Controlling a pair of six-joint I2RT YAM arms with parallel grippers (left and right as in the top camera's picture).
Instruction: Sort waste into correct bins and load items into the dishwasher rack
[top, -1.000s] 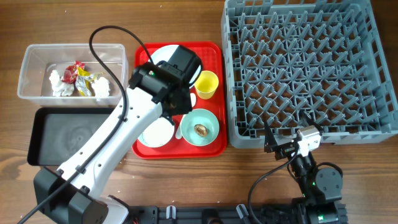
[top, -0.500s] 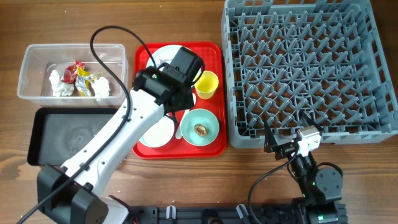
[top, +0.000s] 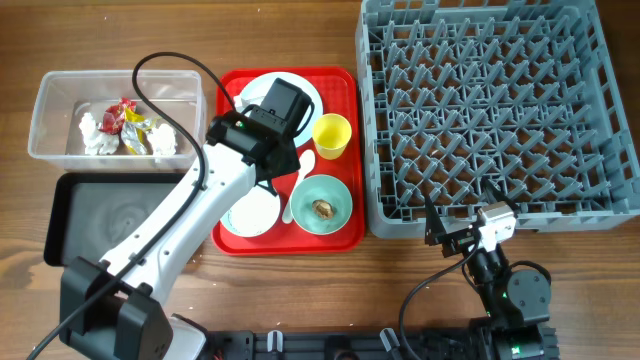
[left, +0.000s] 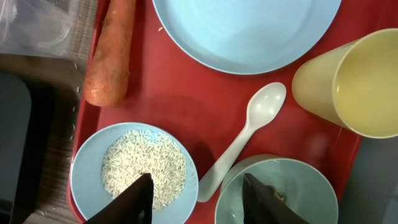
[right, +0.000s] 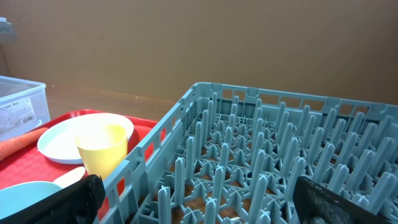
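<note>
Left tool (left: 198, 196): my fingers stand apart with nothing between them, hanging above the near half of the red tray (left: 168, 99) and touching nothing on it. One fingertip shows over the rim of the rice bowl (left: 87, 180), the other over the rim of the second bowl (left: 298, 180). The handle of the white spoon (left: 249, 134) lies below the gap.

Contents of the red tray, as observed:
- The carrot (left: 112, 50) lies along its left edge.
- The blue plate (left: 249, 31) sits at its far end.
- The yellow cup (left: 354, 81) stands upright at its right side, near the head of the spoon.
- The rice bowl sits at its near left corner and holds a heap of white rice (left: 144, 168).
- The second bowl sits at its near right and holds a small brown lump (top: 322, 209).
- The spoon lies slanted between the two bowls. I cannot tell whether its handle end touches the second bowl's rim.

Left of the red tray, on the far side, the clear tub (top: 50, 100) holds crumpled tissue (top: 92, 135) and red and yellow wrappers (top: 135, 125). The black tray (top: 110, 215) sits on the near side, just beside the tub.

Right of the red tray, the grey rack (top: 490, 100) stands just beside it on the bench (top: 300, 30).

Right tool (right: 208, 202): my fingers are spread wide with nothing between them. It sits well above the bench, to the right of the red tray, at the rack's near edge.
</note>
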